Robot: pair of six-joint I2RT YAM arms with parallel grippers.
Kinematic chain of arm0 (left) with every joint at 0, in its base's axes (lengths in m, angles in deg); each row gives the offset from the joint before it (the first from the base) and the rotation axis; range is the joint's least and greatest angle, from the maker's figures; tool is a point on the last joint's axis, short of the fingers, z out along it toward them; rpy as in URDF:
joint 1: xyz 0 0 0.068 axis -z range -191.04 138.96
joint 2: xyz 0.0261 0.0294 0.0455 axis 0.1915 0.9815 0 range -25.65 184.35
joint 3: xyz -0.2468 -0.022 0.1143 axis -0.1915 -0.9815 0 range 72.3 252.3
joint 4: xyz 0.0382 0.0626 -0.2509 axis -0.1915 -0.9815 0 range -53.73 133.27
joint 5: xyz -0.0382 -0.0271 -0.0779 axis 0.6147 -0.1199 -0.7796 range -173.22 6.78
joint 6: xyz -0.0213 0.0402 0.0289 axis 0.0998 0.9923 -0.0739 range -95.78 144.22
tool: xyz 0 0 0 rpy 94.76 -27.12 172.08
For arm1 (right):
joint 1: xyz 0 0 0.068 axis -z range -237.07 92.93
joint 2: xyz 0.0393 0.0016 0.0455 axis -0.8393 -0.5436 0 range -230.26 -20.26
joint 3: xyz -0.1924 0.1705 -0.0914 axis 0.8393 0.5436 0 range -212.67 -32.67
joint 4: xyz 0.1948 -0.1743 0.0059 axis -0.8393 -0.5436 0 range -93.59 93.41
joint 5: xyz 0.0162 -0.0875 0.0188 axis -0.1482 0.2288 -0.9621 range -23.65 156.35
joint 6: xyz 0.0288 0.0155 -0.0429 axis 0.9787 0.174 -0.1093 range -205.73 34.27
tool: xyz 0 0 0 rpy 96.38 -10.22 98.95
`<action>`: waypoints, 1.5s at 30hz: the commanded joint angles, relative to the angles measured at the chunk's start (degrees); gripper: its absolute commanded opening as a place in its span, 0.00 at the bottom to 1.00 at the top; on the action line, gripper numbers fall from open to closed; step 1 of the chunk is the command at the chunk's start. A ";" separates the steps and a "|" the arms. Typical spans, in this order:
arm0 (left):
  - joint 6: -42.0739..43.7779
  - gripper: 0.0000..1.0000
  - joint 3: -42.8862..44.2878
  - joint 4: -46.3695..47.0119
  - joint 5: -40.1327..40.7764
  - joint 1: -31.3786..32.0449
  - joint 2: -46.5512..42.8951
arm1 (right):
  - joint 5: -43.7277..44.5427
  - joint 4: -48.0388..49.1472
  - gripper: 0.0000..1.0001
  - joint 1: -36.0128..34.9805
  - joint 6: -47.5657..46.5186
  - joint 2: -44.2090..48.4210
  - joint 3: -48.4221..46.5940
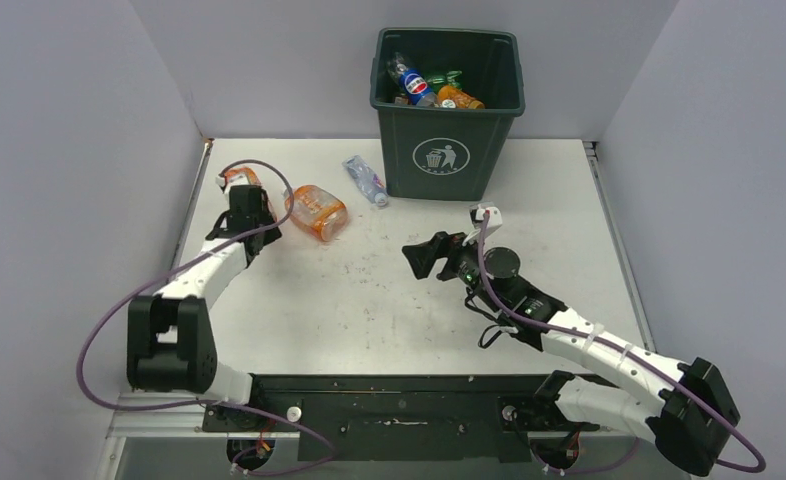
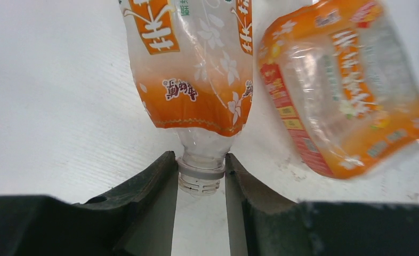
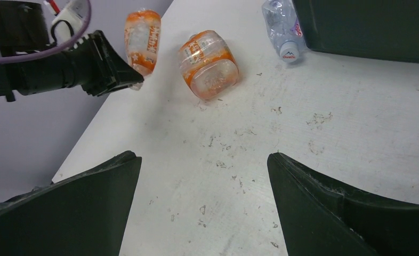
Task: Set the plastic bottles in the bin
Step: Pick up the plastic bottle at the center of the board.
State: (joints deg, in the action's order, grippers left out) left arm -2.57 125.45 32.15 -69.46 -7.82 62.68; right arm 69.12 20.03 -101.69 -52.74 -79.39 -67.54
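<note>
In the left wrist view, my left gripper (image 2: 201,170) is shut on the clear neck ring of an orange-labelled plastic bottle (image 2: 196,80) that is held above the table at the far left (image 1: 237,180). A second crushed orange bottle (image 2: 340,90) lies just right of it (image 1: 317,212). A clear bottle with a blue label (image 1: 365,180) rests against the left foot of the dark green bin (image 1: 449,150), which holds several bottles (image 1: 429,88). My right gripper (image 1: 421,258) hovers open over mid-table (image 3: 203,160) with nothing between its fingers.
Grey walls close in the table on the left, back and right. The bin stands at the back centre. The left arm (image 3: 63,66) reaches across the upper left of the right wrist view.
</note>
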 commanded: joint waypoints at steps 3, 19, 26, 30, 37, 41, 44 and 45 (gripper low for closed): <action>2.33 0.00 -0.56 -1.40 4.96 7.62 -21.05 | -1.03 -1.98 0.91 0.56 -1.60 3.92 -4.07; 18.91 0.00 -14.93 21.07 -21.84 40.68 -48.22 | -19.21 -5.49 0.90 6.31 -0.13 12.45 -14.10; 17.70 0.00 -16.03 23.43 -21.78 46.92 -45.94 | -20.68 6.74 0.90 6.48 4.88 12.05 -11.57; 20.97 0.00 -15.30 19.16 -20.22 49.14 -46.52 | -17.71 -0.52 0.90 6.80 1.31 11.72 -16.07; 22.16 0.00 -15.72 20.16 -21.77 49.31 -47.73 | -21.33 -3.26 0.90 7.25 2.62 7.70 -18.75; 23.25 0.00 -14.73 18.86 -22.47 49.75 -47.09 | -23.38 -2.77 0.90 7.44 4.10 5.80 -19.87; 23.42 0.00 -14.39 18.86 -22.88 50.32 -47.33 | -25.01 -3.19 0.95 7.69 5.04 4.38 -21.08; 23.49 0.00 -14.39 19.11 -23.05 50.50 -47.46 | -25.73 -2.35 1.00 7.64 5.80 4.11 -20.89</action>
State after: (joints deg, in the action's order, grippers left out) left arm 19.49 108.92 49.16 -91.06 41.84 15.73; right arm 47.02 15.33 -94.50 -49.06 -74.25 -85.53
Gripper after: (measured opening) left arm 0.319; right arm 0.936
